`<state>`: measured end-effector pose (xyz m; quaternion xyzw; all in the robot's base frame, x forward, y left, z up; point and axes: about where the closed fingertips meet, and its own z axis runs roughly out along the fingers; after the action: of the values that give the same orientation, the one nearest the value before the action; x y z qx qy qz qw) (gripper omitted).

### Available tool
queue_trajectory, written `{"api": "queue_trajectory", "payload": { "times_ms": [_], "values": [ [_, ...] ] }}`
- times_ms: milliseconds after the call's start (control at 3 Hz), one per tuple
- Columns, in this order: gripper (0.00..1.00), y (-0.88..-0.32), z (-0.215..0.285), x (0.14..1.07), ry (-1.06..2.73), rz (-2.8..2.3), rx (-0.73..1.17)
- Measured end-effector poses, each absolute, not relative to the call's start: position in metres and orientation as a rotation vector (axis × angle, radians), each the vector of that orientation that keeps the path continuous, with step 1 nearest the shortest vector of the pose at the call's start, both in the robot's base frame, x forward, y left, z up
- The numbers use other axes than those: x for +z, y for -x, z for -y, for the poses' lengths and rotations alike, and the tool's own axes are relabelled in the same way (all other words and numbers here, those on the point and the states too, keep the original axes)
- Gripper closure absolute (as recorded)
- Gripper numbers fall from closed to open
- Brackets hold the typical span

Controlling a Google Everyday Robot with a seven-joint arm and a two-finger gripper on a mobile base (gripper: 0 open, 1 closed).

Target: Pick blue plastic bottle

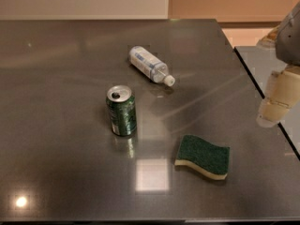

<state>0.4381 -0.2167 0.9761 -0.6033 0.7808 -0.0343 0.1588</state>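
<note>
My first worry is the green can [121,110], which stands upright left of centre. It sits near the bottle [147,63], at about 7 o'clock from it, and a wide sweep of the arm could tip it. The bottle lies on its side on the dark table [56,55], cap pointing toward 4 o'clock. It is round and the top looks slick, so I expect it to roll or skid if touched off-centre. The sponge [203,156], at 5 o'clock from the bottle and well apart, seems out of harm's way. The gripper [274,102] hangs at the far right, at 3 o'clock, pointing down over the table's edge, well apart from the bottle. I see nothing in it, and it is open.
</note>
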Motion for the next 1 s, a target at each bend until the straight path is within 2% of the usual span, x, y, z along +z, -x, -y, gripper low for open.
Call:
{"api": "queue_trajectory", "payload": {
  "times_ms": [667, 1000],
  "values": [
    [0.0, -0.444, 0.214, 0.975, 1.733, -2.244, -0.076],
    [0.0, -0.469, 0.207, 0.964, 1.701, -2.307, -0.042]
  ]
}}
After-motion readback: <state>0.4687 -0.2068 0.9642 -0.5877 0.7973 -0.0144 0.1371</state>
